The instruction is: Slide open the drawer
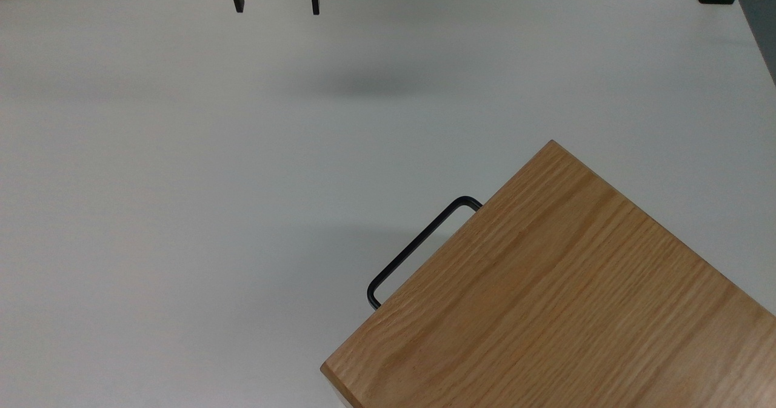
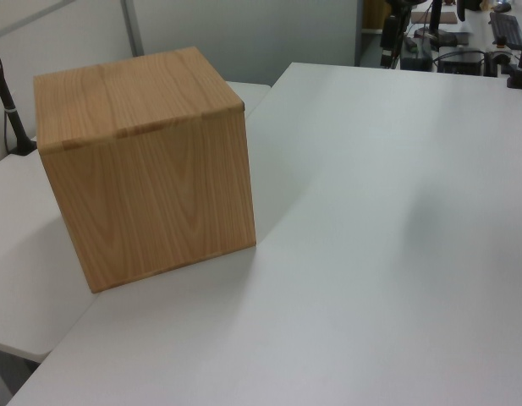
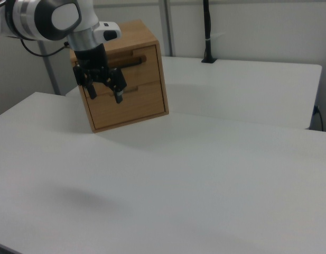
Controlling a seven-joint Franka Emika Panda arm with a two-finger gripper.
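Jaws spread wide on our gripper (image 1: pixel 276 5), holding nothing; drawer (image 3: pixel 126 63) closed, its handle (image 1: pixel 418 245) well beyond the fingertips. We should straddle the bar squarely before pulling.

- The gripper (image 1: pixel 276 5) hung at the top view's upper edge, its jaws spread wide apart.
- A wooden cabinet (image 1: pixel 545 293) sat at the top view's lower right on the white surface (image 1: pixel 182 183).
- The drawer's black handle (image 1: pixel 418 247) stuck out from under the cabinet's top, well apart from the gripper.
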